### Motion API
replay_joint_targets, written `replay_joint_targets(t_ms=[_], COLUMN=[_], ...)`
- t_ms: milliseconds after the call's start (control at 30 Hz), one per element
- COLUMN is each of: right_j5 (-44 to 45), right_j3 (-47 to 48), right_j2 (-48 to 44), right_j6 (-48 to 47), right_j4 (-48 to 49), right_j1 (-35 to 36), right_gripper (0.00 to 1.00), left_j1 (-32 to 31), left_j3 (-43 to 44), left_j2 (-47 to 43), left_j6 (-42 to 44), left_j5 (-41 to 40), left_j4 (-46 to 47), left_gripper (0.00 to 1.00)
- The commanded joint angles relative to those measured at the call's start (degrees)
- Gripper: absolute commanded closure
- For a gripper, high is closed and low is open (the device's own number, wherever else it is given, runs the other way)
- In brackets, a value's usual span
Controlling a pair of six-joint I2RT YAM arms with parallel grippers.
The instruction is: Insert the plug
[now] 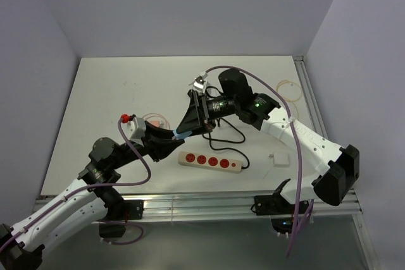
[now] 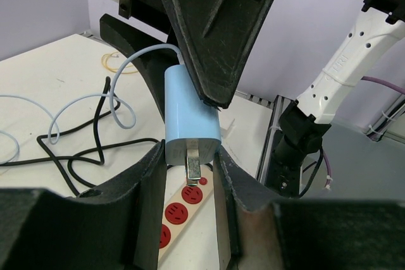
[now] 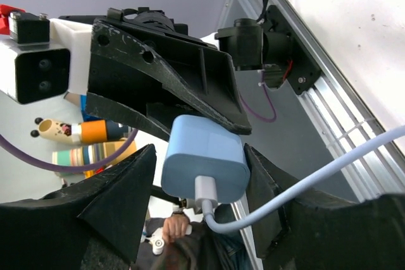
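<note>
Left hand point(image 2: 192, 156) clamps the blue plug point(image 2: 190, 105) near the power strip point(image 2: 180, 212); right hand point(image 3: 201, 169) straddles it, grip unclear.

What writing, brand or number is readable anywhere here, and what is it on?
Short dark lettering on the right arm's white link: too blurred to read.
No writing visible on the plug or power strip.

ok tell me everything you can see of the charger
The charger is a pale blue, rounded block of smooth plastic, held off the table. Its metal prongs point toward the left wrist; a pale cable plugs into its other end. The left gripper pinches its prong end; the right gripper brackets the cable end.
</note>
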Motion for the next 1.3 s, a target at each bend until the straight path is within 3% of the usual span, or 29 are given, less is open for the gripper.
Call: replay_joint_targets(t_ms=[0, 233, 600, 700, 733, 767, 833, 867, 900, 933, 967, 1000, 1033, 1067, 1100, 1267], right_j5=[-2.5, -4.0, -6.5, -7.0, -7.2, -7.2, -5.2, -3.3, -0.3, 5.1, 16.3, 22.9, 28.7, 39.0, 43.1, 58.8], right_j3=[3.5, 1.9, 2.5, 2.1, 1.8, 1.6, 1.4, 2.5, 4.0, 6.1, 8.5, 8.3, 7.5, 5.1, 3.6, -5.4], right_j2=[0.4, 0.6, 2.5, 2.6, 2.4, 1.9, 1.2, 0.4, 0.1, -0.2, -0.9, -1.7, -3.4, -4.3, -5.3, -9.0], right_j6=[1.1, 2.0, 0.7, 0.3, 0.4, 0.0, -1.4, -4.8, -7.9, -11.6, -17.6, -19.3, -20.3, -21.5, -21.7, -20.7], right_j4=[1.3, 2.6, 0.5, 0.3, 0.6, 0.7, -1.2, -3.0, -6.3, -15.4, -18.6, -20.6, -23.2, -23.7, -24.3, -28.7], right_j1=[-0.3, -0.7, -2.6, -2.7, -2.6, -2.6, -2.5, -2.7, -2.7, -3.0, -3.2, -3.3, -3.3, -3.3, -3.3, -3.6], right_gripper=[0.35, 0.42, 0.41, 0.64, 0.85, 0.97, 1.00, 1.00, 1.00, 1.00, 1.00, 1.00, 1.00, 1.00, 1.00, 1.00], left_j1=[-0.1, -0.1, -0.1, -0.1, -0.1, -0.1, -0.1, -0.1, -0.1, -0.1, -0.1, -0.1, -0.1, -0.1, 0.0, 0.2], left_j3=[0.7, 0.1, 0.2, 0.6, 0.8, 1.1, 2.2, 2.8, 3.4, 5.0, 6.1, 8.0, 8.9, 9.7, 10.9, 9.9], left_j2=[-0.3, -0.4, -0.2, 0.0, 0.0, 0.1, 0.1, 0.2, 0.1, 0.3, 0.8, 1.4, 3.0, 4.0, 5.1, 11.2], left_j6=[1.2, 1.1, 1.1, 1.1, 1.1, 1.1, 0.0, -0.5, -1.3, -4.6, -6.9, -13.7, -17.6, -20.9, -24.2, -28.9], left_j5=[1.6, 2.0, 2.4, 2.2, 1.9, 1.6, -3.1, -5.3, -13.8, -19.2, -25.9, -37.8, -43.3, -46.0, -46.7, -42.5], left_j4=[3.0, 3.4, 3.2, 2.7, 2.6, 2.3, -0.2, -3.2, -5.3, -7.7, -11.3, -17.9, -22.4, -25.5, -28.7, -27.6], left_gripper=[1.00, 0.99, 1.00, 1.00, 1.00, 1.00, 0.79, 0.52, 0.43, 0.17, 0.10, 0.01, 0.00, 0.01, 0.00, 0.00])
